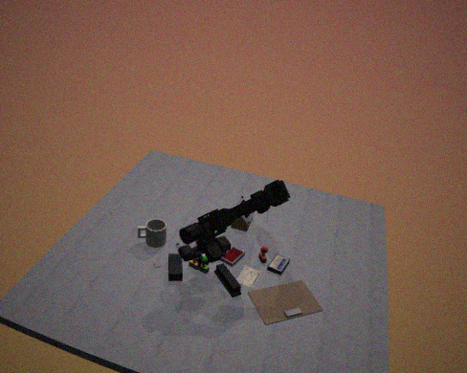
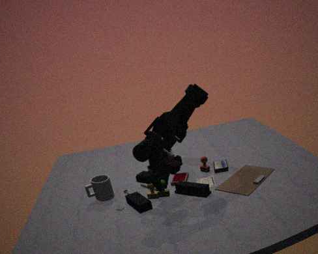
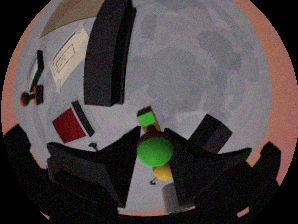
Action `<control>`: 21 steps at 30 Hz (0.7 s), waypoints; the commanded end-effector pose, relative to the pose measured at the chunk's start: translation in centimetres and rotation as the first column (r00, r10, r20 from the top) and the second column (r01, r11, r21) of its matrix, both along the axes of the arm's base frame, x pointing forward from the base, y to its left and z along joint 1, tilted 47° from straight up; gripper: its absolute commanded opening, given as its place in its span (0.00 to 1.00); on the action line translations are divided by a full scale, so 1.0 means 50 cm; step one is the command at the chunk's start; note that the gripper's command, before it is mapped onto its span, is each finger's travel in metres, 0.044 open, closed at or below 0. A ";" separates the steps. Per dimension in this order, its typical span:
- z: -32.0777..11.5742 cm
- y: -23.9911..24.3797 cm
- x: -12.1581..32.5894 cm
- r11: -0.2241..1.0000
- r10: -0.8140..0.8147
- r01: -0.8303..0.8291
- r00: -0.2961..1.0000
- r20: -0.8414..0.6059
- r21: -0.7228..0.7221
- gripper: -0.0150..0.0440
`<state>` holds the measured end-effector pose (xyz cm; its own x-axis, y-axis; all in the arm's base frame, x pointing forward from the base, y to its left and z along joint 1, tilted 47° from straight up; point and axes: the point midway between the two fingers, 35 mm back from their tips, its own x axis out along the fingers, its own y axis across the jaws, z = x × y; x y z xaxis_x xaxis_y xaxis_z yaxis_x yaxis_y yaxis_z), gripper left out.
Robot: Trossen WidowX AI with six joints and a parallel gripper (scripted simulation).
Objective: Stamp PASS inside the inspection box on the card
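Note:
The green-knobbed stamp stands upright on the bench, its label unreadable. My gripper is low over it, open around this stamp, with a finger on each side below the knob. A yellow-knobbed stamp stands close beside it. A red-knobbed stamp stands farther off. The red ink pad lies open between them. The pale card lies beyond the pad; its printing is too blurred to read.
A long black block lies near the card, and a shorter dark block near the stamps. A grey mug, a blue-and-white box and a brown board stand around.

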<state>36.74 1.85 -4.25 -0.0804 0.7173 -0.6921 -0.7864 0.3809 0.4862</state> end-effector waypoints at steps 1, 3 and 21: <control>0.003 -0.004 0.001 1.000 0.004 -0.004 1.000 0.002 -0.003 0.25; 0.004 -0.005 0.001 1.000 0.003 -0.003 1.000 0.003 -0.004 0.25; 0.016 -0.018 0.003 1.000 0.001 -0.001 1.000 0.005 -0.005 0.25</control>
